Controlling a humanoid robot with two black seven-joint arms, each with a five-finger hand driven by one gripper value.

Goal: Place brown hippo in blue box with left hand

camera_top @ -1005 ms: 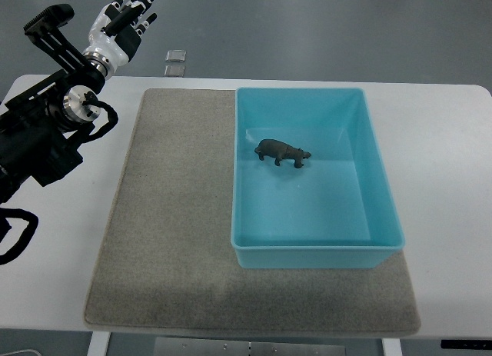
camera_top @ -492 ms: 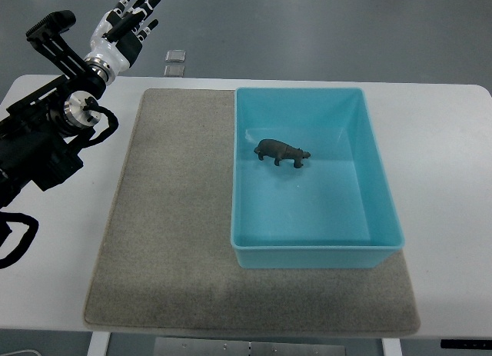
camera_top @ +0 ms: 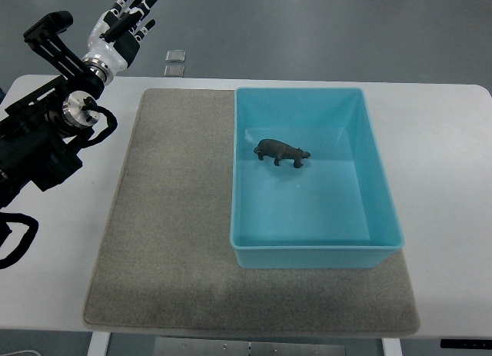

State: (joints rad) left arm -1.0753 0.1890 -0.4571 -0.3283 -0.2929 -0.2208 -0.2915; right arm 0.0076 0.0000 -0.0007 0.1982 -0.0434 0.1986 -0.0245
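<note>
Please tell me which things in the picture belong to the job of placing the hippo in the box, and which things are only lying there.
Belong to the job:
- brown hippo, standing inside the box
- blue box, on the mat
- left robot hand, empty, off to the far left

Only lying there:
- grey mat under the box
- white table
- two small squares on the floor beyond the table

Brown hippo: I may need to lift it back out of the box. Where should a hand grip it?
Grip the brown hippo across its trunk, coming from straight above: it stands upright inside the blue box, whose walls block side approaches.
</note>
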